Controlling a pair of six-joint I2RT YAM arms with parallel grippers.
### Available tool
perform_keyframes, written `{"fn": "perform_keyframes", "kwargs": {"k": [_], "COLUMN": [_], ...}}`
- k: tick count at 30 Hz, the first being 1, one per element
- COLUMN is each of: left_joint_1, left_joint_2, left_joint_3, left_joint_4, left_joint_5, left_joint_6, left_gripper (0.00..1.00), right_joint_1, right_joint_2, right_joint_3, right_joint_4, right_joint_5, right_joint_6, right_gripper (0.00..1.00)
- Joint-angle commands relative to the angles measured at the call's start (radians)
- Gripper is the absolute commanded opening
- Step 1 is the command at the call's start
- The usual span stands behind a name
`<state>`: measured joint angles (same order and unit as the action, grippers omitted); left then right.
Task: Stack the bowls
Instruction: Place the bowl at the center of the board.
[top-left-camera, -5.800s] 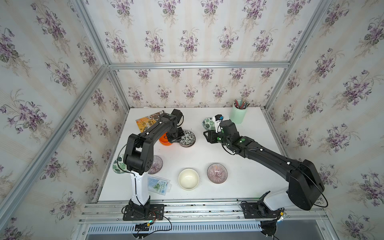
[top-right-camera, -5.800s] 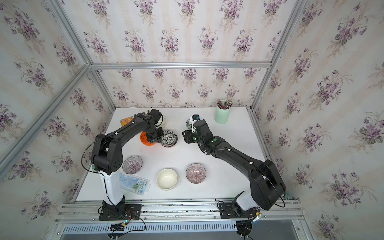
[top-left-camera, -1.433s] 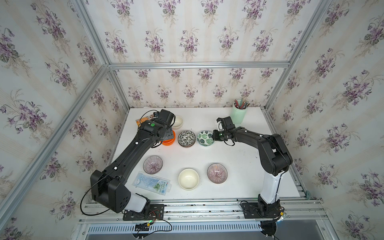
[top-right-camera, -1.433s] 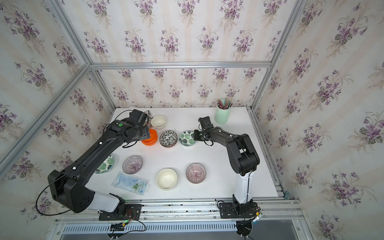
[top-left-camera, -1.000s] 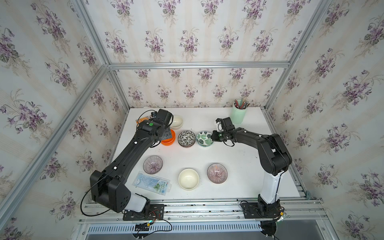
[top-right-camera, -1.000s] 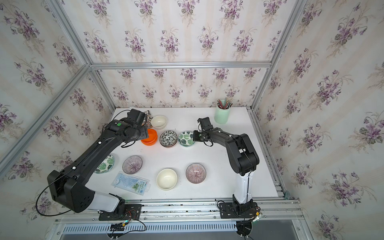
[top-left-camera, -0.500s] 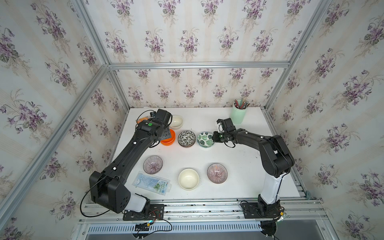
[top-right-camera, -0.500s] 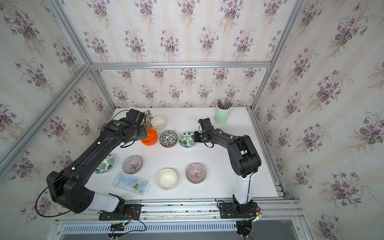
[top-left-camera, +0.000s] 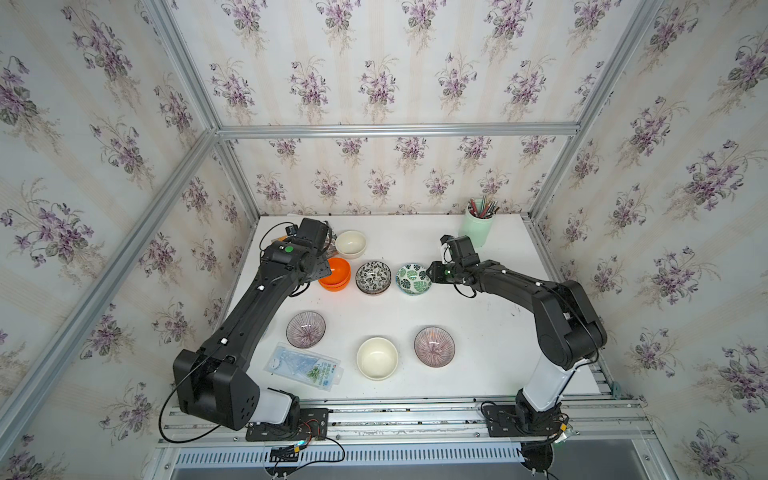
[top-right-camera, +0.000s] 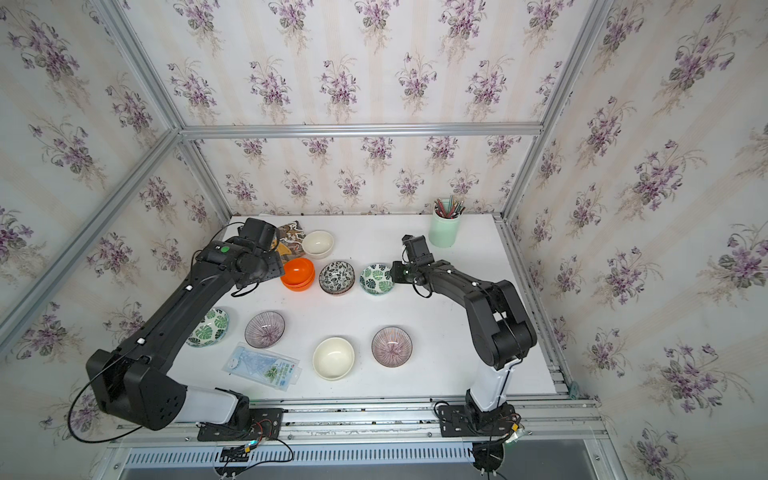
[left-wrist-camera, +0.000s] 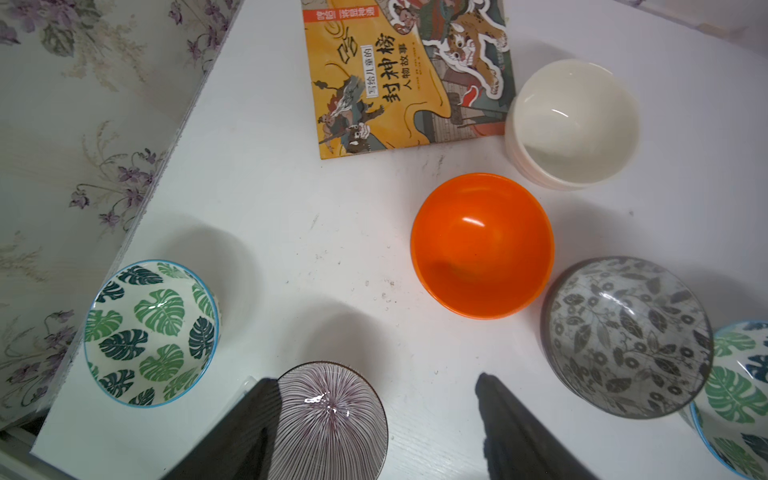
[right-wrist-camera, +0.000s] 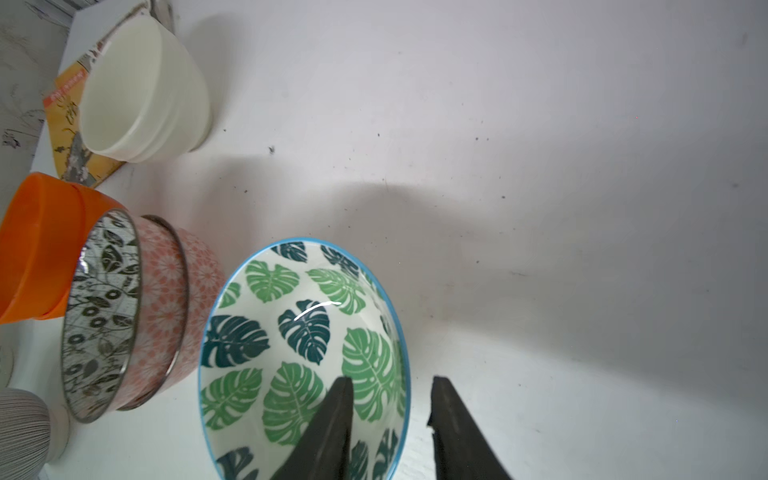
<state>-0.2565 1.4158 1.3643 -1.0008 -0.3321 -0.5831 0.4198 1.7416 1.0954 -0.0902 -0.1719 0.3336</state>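
The right gripper (right-wrist-camera: 392, 380) is straddling the rim of a green leaf-print bowl (right-wrist-camera: 299, 332). One finger is inside and one outside, and the jaws are standing wider than the rim and pinching nothing. The bowl is sitting flat on the white table (top-left-camera: 478, 324), just beside the nested black-and-white leaf pair (top-left-camera: 373, 277), which is itself standing next to the nested orange pair (top-left-camera: 335, 273). Across the table, the left gripper (left-wrist-camera: 374, 378) is hovering wide open and empty near the orange pair.

Three pairs are waiting to be matched. The second green leaf-print bowl (top-right-camera: 208, 327) is lying close to the table's left edge, beside the left arm. The left purple bowl (top-left-camera: 305, 329) and the right purple bowl (top-left-camera: 434, 346) are sitting well apart at the front. The near cream bowl (top-left-camera: 377, 358) is far from the far cream bowl (top-left-camera: 350, 244).

The likeliest trouble is looking to be the inner finger. If the right arm is pulling sideways rather than up as it leaves, that finger could hook the rim and tip the bowl or knock it into the neighbouring stack. The edge-side green bowl is also running a risk, since a low sweep of the left arm could nudge it off the table.
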Motion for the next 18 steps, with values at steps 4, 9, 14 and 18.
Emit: {"fn": "perform_keyframes", "kwargs": {"k": [4,9,14,18], "left_joint_1": [0.155,0.290,0.333,0.372], "left_joint_2": [-0.065,-0.077,-0.046,0.035], "left_joint_3": [-0.101,-0.215,-0.278,-0.266], "left_joint_4": [-0.066,-0.081,-0.016,0.005], "left_joint_5": [-0.045,-0.032,-0.037,-0.033], "left_joint_6": [-0.094,-0.183,-0.233,-0.257], "left_gripper": [0.79,0.78,0.75,0.72], "right_joint_1": [0.002,0.002,0.005,0.013], "right_joint_2": [-0.119,-0.174,-0.187,-0.190], "right_joint_3": [-0.024,-0.035,-0.040,-0.050], "right_joint_4": [0.027,0.021,0.034,0.035], "right_joint_5": [0.032,0.008,-0.031,-0.036], "right_joint_6": [-0.013,-0.021,-0.012,-0.011], "right_gripper": [0.42,0.43,0.44,0.44]}}
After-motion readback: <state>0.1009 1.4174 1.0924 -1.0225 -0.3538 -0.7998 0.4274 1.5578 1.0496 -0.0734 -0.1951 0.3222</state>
